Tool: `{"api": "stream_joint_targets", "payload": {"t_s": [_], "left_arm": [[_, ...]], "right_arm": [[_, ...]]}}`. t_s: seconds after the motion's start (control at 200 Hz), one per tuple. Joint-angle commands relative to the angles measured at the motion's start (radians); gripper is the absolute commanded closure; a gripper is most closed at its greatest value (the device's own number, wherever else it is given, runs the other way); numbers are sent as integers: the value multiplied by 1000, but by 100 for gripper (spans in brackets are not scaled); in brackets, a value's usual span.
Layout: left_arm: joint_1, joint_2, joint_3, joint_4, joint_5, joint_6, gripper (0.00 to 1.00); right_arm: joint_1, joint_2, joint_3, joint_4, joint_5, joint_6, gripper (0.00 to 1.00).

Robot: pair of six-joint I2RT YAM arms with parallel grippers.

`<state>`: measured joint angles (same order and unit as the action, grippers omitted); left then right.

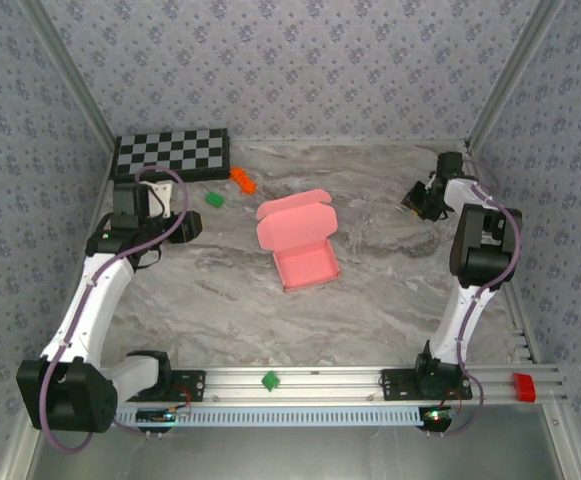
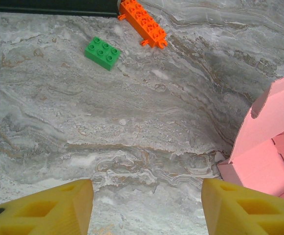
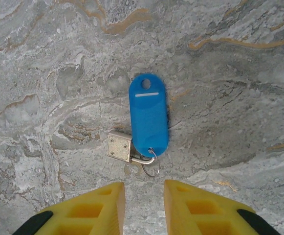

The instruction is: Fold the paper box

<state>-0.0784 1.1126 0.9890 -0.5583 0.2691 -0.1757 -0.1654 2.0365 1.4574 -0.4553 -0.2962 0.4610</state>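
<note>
box (image 1: 300, 245): pink card, sitting near the middle of the table (image 1: 390, 290), half formed. Its shallow tray is lying open on the marble. The lid is rising from the tray's far side, not closed.
box, left wrist view (image 2: 269, 161): showing at the right edge, with the lid tilting up over the tray wall.
left gripper (image 1: 190, 228): hovering left of the box and apart from it, near the checkerboard (image 1: 170, 153).
left fingers (image 2: 58, 205): standing wide apart in the wrist view, with bare marble between them. The left gripper (image 2: 146, 196) is gripping nothing.
right gripper (image 1: 420, 200): hanging at the far right of the table, well apart from the box.
right fingers (image 3: 205, 208): standing a narrow gap apart, with nothing between them. The right gripper (image 3: 144, 196) is pointing down at the tag.
tag (image 3: 149, 115): blue plastic, lying flat on the marble just ahead of the right fingertips, with a ring (image 3: 151, 164) at its near end.
padlock (image 3: 120, 146): small square metal body with a shackle, hanging on the ring and touching the tag's near left side.
orange brick (image 1: 242, 180): lying just off the checkerboard's near right corner; the left wrist view is showing it at the top (image 2: 142, 23).
green brick (image 1: 214, 199): sitting near the orange brick, between the left gripper and the checkerboard; it is also showing in the left wrist view (image 2: 102, 53).
rail (image 1: 350, 378): running along the near edge between the arm bases, carrying a second green brick (image 1: 269, 380) and, at its right end, a red brick (image 1: 524, 386).
</note>
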Motion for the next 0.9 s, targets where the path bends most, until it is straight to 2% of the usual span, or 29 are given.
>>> {"api": "stream_joint_targets", "payload": {"t_s": [0.0, 0.36, 0.895], "left_arm": [[8, -22, -3, -7, 17, 16, 40], [9, -28, -3, -8, 16, 18, 40], [8, -31, -4, -8, 15, 18, 40]], "right_arm": [[2, 32, 15, -5, -5, 24, 72], [10, 66, 38, -18, 1, 27, 71], [21, 117, 89, -25, -24, 35, 77]]}}
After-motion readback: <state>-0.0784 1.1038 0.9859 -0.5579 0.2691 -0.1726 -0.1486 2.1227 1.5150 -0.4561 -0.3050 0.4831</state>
